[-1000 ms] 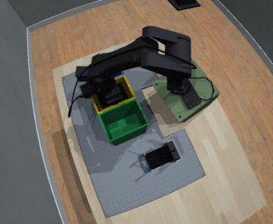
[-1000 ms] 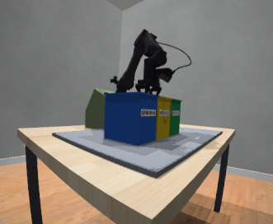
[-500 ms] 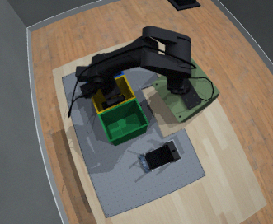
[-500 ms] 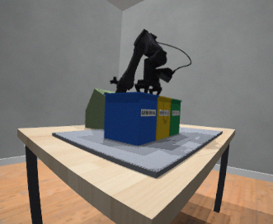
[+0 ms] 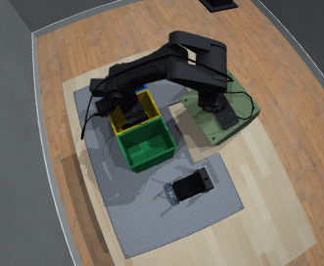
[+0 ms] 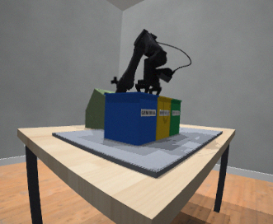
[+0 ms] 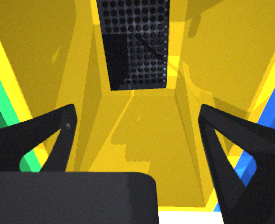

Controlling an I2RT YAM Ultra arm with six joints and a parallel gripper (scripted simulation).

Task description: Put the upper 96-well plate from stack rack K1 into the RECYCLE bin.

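1. Grey walls and a plank floor (image 6: 110, 193) frame the pale wooden table (image 6: 123, 185) on which I am running this arm from a distance.
2. Nearest my wrist camera, the gripper (image 7: 135, 125) hangs over the yellow bin (image 7: 48, 60) with its fingers spread apart and nothing between them.
3. Below, the black well plate (image 7: 135, 45) stands on end against the far inner wall, already inside that bin.
4. Green bin (image 5: 146, 144) and blue bin (image 6: 124, 117) flank the yellow one, touching it on either side; all three stand upright.
5. Risk, as I judge it: lifting out at a slant could hook a finger on a rim and tip a bin, since the fingers hang close to the walls.
6. Farther along the grey mat (image 5: 180, 220), the rack (image 5: 192, 186) holds the lower plate, well apart from the arm and not in danger unless I swing low over it.
7. Beyond, the arm's green base (image 5: 244, 117) sits at the mat's edge.
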